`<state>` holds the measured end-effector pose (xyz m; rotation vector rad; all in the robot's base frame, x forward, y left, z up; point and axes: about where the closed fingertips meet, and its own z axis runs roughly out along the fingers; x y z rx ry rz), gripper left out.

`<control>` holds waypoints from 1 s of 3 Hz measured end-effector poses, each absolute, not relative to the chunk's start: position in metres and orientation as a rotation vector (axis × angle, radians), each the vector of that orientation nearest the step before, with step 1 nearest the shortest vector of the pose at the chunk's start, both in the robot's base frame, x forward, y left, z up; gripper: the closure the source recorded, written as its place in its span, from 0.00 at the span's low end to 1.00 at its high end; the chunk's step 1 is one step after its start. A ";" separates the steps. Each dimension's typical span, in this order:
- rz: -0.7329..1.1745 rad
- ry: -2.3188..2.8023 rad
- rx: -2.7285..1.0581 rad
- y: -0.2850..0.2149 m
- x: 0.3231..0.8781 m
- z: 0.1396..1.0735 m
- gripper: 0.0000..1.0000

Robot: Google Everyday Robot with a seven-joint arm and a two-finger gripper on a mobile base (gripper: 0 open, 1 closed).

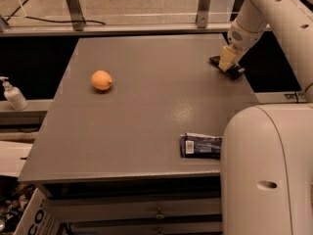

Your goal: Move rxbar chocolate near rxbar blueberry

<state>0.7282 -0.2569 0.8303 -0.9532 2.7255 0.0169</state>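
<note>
At the far right edge of the bench (161,102): rxbar chocolate (237,73), claw (226,62) down on it; you cannot tell its grip. Near the front right corner: rxbar blueberry (201,145), well apart.

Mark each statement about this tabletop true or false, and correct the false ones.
1. The gripper is down at the rxbar chocolate, near the far right edge of the table. True.
2. The rxbar blueberry lies beside the orange. False: it lies at the near edge on the right, well away from the orange.
3. The orange sits on the table's left half. True.
4. The two bars touch. False: they lie far apart.
</note>
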 end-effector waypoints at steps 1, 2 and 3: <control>0.057 2.670 -0.994 -0.248 0.722 0.845 1.00; 0.098 2.585 -1.136 -0.225 0.703 0.862 1.00; 0.147 2.510 -1.355 -0.197 0.657 0.860 1.00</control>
